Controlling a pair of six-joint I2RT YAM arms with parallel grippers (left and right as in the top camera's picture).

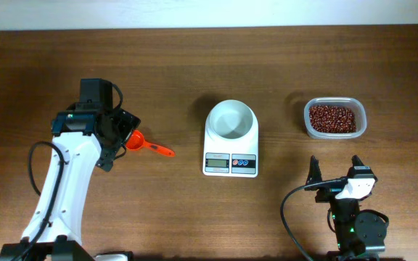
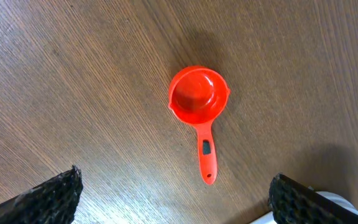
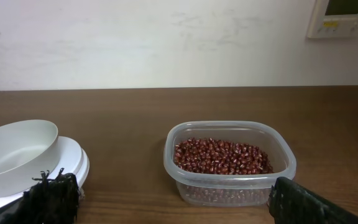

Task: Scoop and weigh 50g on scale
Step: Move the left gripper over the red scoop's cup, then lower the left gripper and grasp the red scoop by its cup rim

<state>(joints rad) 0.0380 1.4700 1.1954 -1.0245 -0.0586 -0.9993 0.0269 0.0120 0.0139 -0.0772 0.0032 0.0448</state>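
- The left gripper (image 2: 176, 198) is hovering over the scoop (image 2: 197, 106), with its jaws spread wide and gripping nothing.
- The scoop is lying empty on the table (image 1: 194, 65), cup facing up and handle pointing right toward the scale (image 1: 231, 156).
- The scale is sitting mid-table, well apart from the scoop, and is carrying an empty white bowl (image 1: 230, 118).
- The beans (image 1: 332, 118) are lying heaped in a clear tub (image 1: 362, 119), which is standing to the right of the scale without touching it.
- The right gripper (image 1: 334, 164) is pointing at the tub from the near side, with its jaws standing wide apart and holding nothing.
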